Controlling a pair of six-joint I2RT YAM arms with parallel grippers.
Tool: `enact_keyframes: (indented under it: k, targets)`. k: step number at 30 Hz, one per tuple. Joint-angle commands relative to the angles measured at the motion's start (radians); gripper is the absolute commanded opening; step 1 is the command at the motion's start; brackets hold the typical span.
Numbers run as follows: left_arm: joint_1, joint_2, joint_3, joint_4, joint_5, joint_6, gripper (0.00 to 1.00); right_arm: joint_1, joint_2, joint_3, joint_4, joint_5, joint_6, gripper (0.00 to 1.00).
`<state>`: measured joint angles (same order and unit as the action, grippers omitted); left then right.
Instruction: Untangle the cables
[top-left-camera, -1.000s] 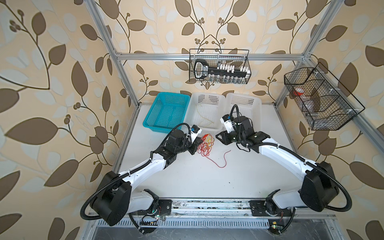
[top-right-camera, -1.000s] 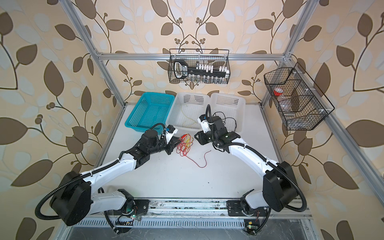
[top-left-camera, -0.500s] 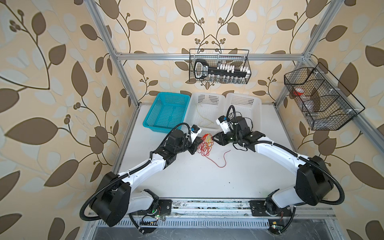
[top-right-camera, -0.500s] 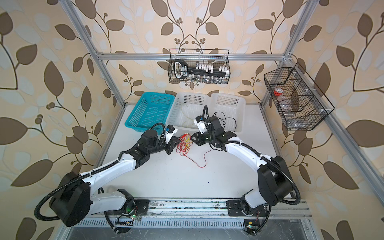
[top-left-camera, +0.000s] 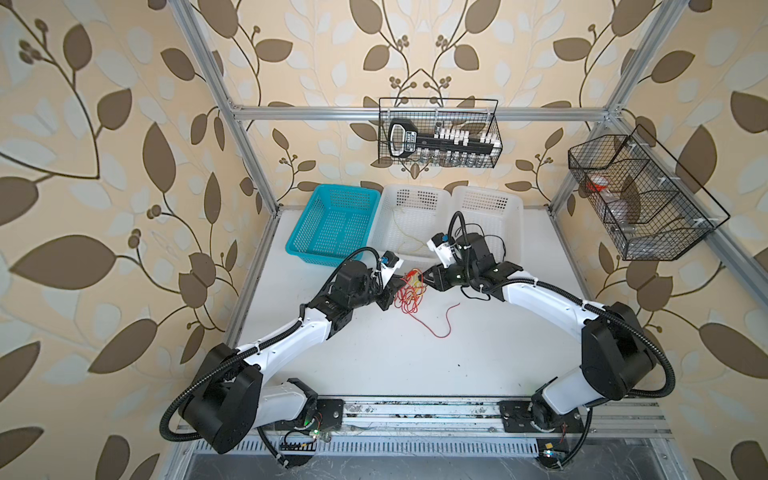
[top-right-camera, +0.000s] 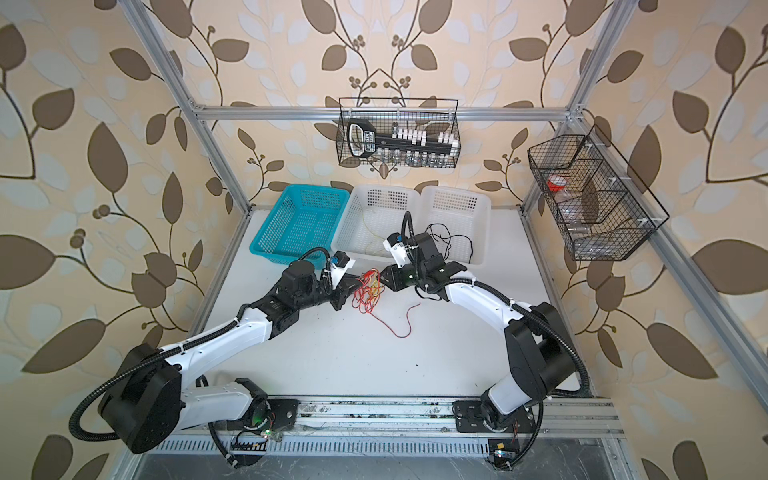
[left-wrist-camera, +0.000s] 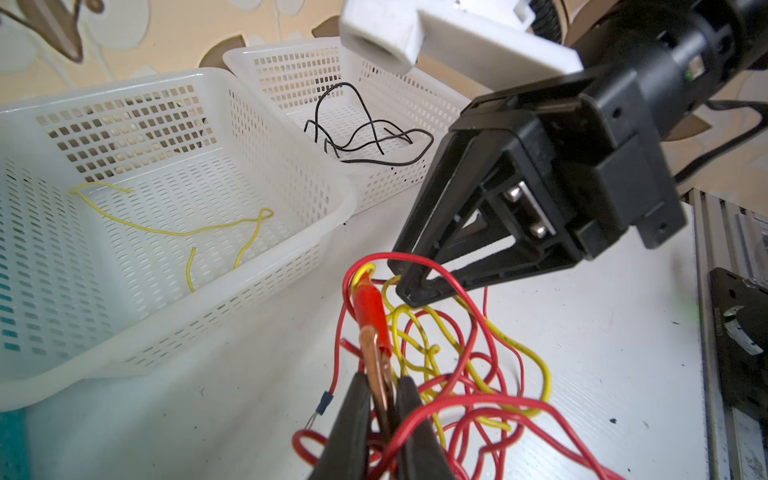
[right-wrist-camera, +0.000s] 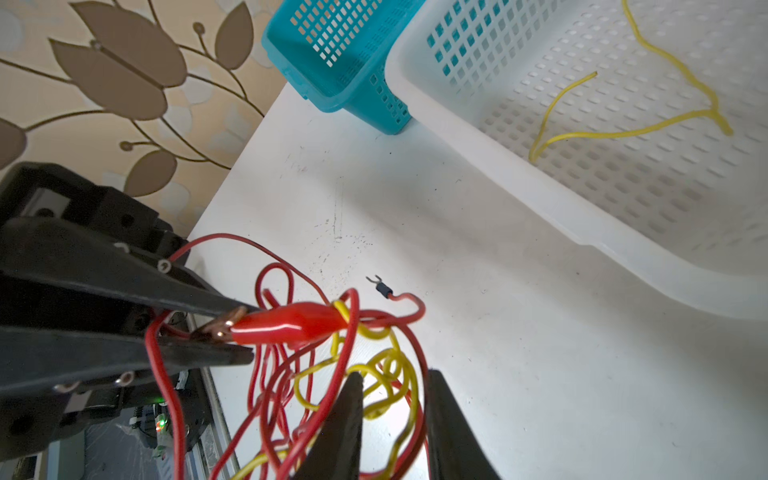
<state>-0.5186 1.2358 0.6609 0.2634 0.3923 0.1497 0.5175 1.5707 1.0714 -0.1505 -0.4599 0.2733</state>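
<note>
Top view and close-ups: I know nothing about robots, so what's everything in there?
table: one, white, under everything
teal basket: one, teal, back left, empty
white baskets: two, white, beside the teal one
yellow cable: one, yellow, in the middle basket
black cable: one, black, in the rightmost basket
tangle: one, red and yellow, between the grippers, tail on the table
alligator clip: one, red, at the tangle's edge
wire baskets: two, black, hung on the frame
left gripper: one, black, shut on the alligator clip
right gripper: one, black, jaws apart around a yellow loop
</note>
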Motion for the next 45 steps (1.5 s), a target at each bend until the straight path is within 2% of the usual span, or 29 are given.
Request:
enact_keyframes:
  k: [1,5,10,14,23,33,45]
  targets:
    - [-0.008,-0.045,-0.012,0.080,0.019,-0.008,0.00,-0.001,0.035,0.031,0.025,-0.062,0.012,0.27]
    - [-0.008,-0.055,-0.021,0.088,0.008,-0.009,0.00,-0.002,0.053,0.035,0.017,-0.064,0.013,0.25]
    - [-0.007,-0.063,-0.030,0.087,-0.013,-0.007,0.00,-0.002,0.048,0.029,0.002,-0.040,0.008,0.08]
    - [-0.007,-0.059,-0.027,0.064,-0.032,-0.013,0.00,-0.008,0.025,0.020,-0.003,-0.006,0.006,0.00]
    - [-0.007,-0.053,-0.054,-0.010,-0.117,-0.100,0.00,-0.079,-0.105,-0.057,0.003,0.136,0.029,0.00]
    - [-0.004,-0.118,-0.153,-0.038,-0.265,-0.205,0.00,-0.272,-0.279,-0.190,-0.006,0.200,0.067,0.00]
    - [0.015,-0.112,-0.149,-0.123,-0.407,-0.239,0.00,-0.395,-0.403,-0.187,-0.100,0.347,0.064,0.00]
